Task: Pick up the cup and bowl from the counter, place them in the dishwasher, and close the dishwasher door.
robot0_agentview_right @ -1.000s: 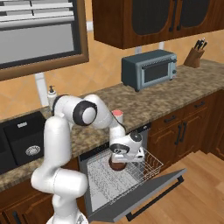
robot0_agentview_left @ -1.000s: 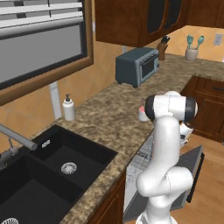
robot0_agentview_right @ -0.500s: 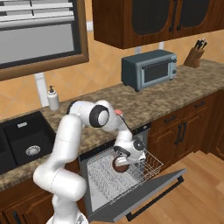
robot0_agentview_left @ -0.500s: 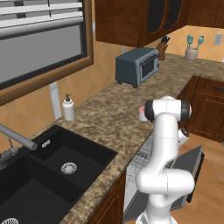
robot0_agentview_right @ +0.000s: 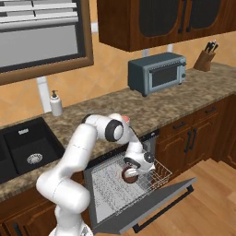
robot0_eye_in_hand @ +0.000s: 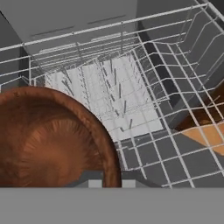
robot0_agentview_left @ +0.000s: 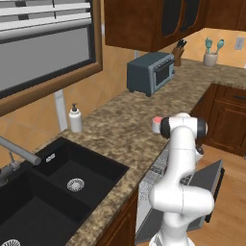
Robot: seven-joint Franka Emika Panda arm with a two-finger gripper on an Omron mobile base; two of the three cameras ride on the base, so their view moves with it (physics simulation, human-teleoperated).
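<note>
The dark brown bowl (robot0_agentview_right: 127, 176) hangs tilted just above the white wire rack (robot0_agentview_right: 156, 179) of the open dishwasher, and my gripper (robot0_agentview_right: 134, 169) is shut on its rim. In the hand view the bowl (robot0_eye_in_hand: 48, 140) takes up the lower left, with the rack's wires (robot0_eye_in_hand: 131, 87) below and beyond it. The dishwasher door (robot0_agentview_right: 152, 203) stands open at a slant, its black handle toward the floor. The cup (robot0_agentview_right: 125, 120) with its pinkish-red top stands on the granite counter (robot0_agentview_right: 152, 108) right behind my arm; the left base view has the cup (robot0_agentview_left: 157, 124) beside my arm's upper joint.
A grey-blue toaster oven (robot0_agentview_right: 157, 73) stands at the back of the counter, a knife block (robot0_agentview_right: 207, 57) further right. A white soap bottle (robot0_agentview_right: 56, 103) stands by the black sink (robot0_agentview_right: 23, 147). Dark wood cabinets (robot0_agentview_right: 193, 138) flank the dishwasher on the right.
My arm has stretched further down and outward, carrying the bowl from near the dishwasher's opening to low over the front part of the pulled-out rack. The cup has not moved.
</note>
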